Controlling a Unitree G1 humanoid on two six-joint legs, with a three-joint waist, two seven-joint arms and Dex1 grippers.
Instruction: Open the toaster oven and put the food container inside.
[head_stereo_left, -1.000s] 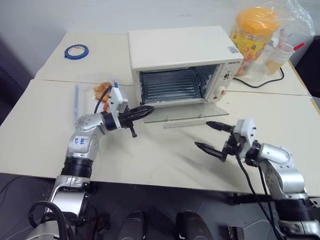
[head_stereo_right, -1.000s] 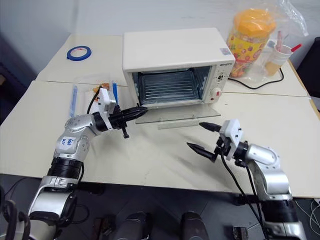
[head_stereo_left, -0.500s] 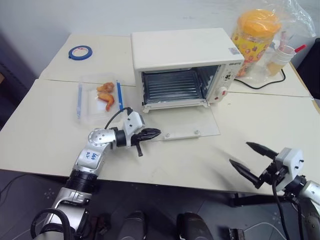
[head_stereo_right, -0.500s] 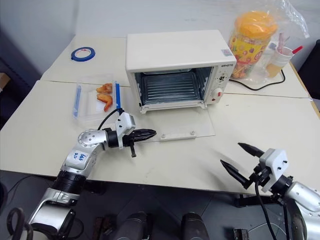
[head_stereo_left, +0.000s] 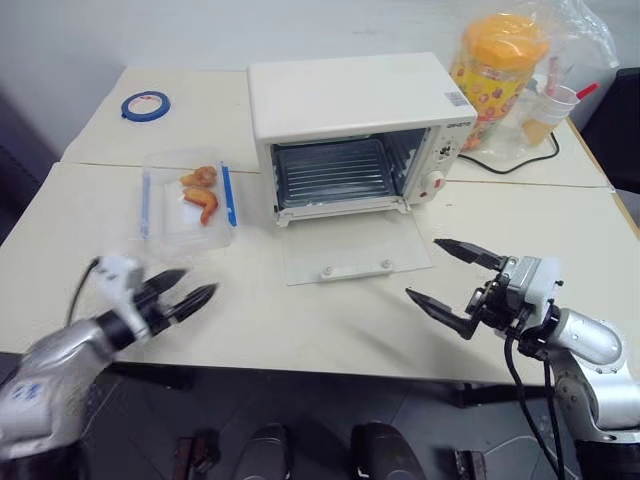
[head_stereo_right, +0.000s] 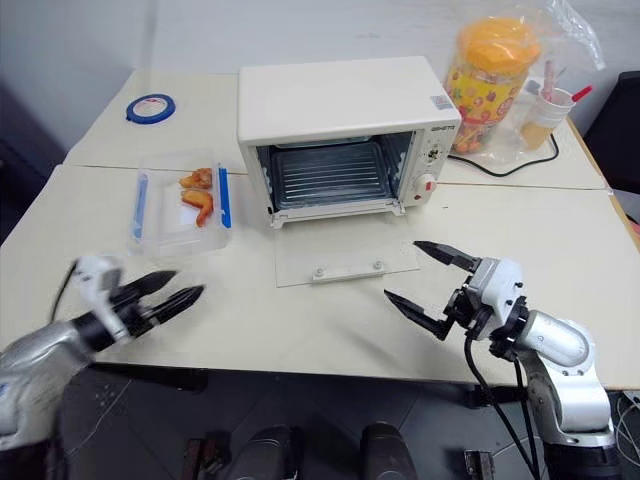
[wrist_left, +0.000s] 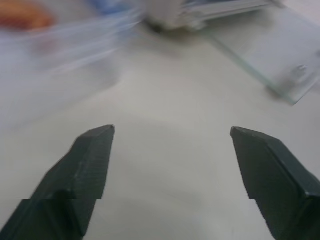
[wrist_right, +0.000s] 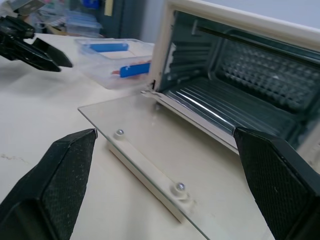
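both grippers hang with jaws spread and empty, left gripper short of the food container, right gripper short of the toaster oven's dropped glass door. the container sits just left of the oven; a careless carry could clip that door.

Food container on table, left of toaster oven; jar behind-right.

cream table, toaster oven, food container
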